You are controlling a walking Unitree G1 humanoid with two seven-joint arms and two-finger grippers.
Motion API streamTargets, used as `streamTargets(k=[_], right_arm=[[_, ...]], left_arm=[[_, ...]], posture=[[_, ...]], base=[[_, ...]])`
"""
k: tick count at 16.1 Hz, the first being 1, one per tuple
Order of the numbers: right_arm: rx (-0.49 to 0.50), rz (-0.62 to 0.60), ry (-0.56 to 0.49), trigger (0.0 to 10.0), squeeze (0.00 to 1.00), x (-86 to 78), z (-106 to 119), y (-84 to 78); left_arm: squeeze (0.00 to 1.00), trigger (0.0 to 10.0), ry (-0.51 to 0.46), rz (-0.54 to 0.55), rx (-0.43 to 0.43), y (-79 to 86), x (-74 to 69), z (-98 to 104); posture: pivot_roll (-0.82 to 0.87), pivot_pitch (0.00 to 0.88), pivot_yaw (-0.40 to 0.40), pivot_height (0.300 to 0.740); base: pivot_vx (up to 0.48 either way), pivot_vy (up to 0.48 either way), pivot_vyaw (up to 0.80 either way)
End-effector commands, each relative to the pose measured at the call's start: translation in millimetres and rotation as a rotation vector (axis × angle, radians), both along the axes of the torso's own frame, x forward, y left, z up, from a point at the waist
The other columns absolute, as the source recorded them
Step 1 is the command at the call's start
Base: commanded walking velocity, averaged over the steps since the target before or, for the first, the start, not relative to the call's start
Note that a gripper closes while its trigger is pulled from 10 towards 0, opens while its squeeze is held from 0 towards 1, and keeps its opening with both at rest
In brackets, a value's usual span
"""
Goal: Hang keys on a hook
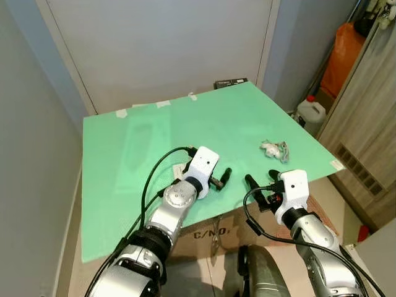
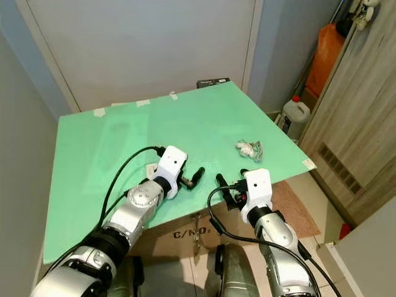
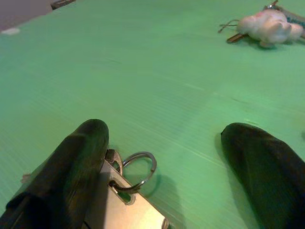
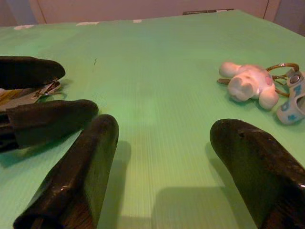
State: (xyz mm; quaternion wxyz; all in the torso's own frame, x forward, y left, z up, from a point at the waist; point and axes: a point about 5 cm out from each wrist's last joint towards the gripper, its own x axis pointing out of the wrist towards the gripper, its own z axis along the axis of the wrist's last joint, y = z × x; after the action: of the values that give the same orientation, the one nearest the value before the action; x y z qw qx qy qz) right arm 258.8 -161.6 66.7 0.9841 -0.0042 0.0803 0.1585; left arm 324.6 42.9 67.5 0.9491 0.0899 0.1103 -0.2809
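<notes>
Keys [image 1: 276, 148] w/ a white plush charm sit on the green board [image 1: 154, 130], toward its right edge, well apart from both grippers. I've got the left gripper [image 1: 216, 180] low over the board near the front edge, fingers spread wide, a flat metal plate partly between them; in the left wrist view one finger [image 3: 71, 176] lies against the flat metal plate w/ a small ring [image 3: 138, 171] on it, the other finger sits apart on bare green. Right gripper [image 1: 260, 181] is just beside it at the front edge, also spread wide and empty, pointing up the board w/ the keys ahead and off to its right. In the right wrist view I can see the plush, a brass-colored ring and a pale blue tag [image 4: 293, 102] bunched together. Board rests on a cardboard box [image 1: 213, 234]. White jug [image 1: 311, 113] stands on the floor past the right edge; a dark box [image 1: 231, 83] sits at the far corner.
</notes>
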Motion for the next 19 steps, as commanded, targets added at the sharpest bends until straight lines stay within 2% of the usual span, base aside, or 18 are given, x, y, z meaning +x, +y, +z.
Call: streamTargets(k=[1,2,3,4,7,11,15,17,19], right_arm=[[0.007,0.014,-0.008,10.0,0.0,2.7,4.5,2.0],[0.007,0.017,-0.008,10.0,0.0,3.5,5.2,2.5],[0.006,0.018,-0.009,10.0,0.0,3.7,5.4,2.6],[0.005,0.019,-0.009,10.0,0.0,3.7,5.7,2.5],[0.003,0.015,-0.009,10.0,0.0,4.6,5.9,1.4],[0.006,0.007,-0.008,10.0,0.0,4.9,6.2,0.9],[0.006,-0.001,-0.004,10.0,0.0,5.1,5.2,0.2],[0.006,-0.002,-0.004,10.0,0.0,5.2,5.3,0.3],[0.007,-0.001,-0.006,10.0,0.0,6.3,5.6,1.2]], left_arm=[[0.0,10.0,0.042,0.013,0.023,5.3,0.1,-5.9],[0.0,10.0,0.088,0.038,0.025,13.2,4.0,-8.2],[0.0,10.0,0.092,0.044,0.023,14.9,5.2,-7.8],[0.0,0.0,0.119,0.07,0.027,21.3,8.0,-8.4],[0.0,0.0,0.143,0.045,0.074,26.6,11.6,-7.3],[0.0,0.0,0.116,0.033,0.075,27.5,14.1,-3.7],[0.0,0.0,-0.001,0.02,0.146,28.8,16.1,3.4],[0.0,0.0,-0.075,-0.013,0.165,24.3,13.9,8.7],[0.0,0.0,-0.069,-0.02,0.148,22.7,12.9,8.9]], posture=[[-0.11,0.0,0.038,0.596],[-0.11,0.0,0.036,0.596],[-0.11,0.0,0.036,0.596],[-0.11,0.0,0.036,0.596],[-0.11,0.0,0.04,0.596],[-0.12,0.0,0.046,0.596],[-0.12,0.0,0.046,0.596],[-0.12,0.0,0.048,0.596],[-0.11,0.0,0.049,0.596]], base=[[0.0,0.0,0.0],[0.0,0.0,0.0],[0.0,0.0,0.0],[0.0,0.0,0.0],[0.0,0.0,0.0],[0.0,0.0,0.0],[0.0,0.0,0.0],[0.0,0.0,0.0],[0.0,0.0,0.0]])
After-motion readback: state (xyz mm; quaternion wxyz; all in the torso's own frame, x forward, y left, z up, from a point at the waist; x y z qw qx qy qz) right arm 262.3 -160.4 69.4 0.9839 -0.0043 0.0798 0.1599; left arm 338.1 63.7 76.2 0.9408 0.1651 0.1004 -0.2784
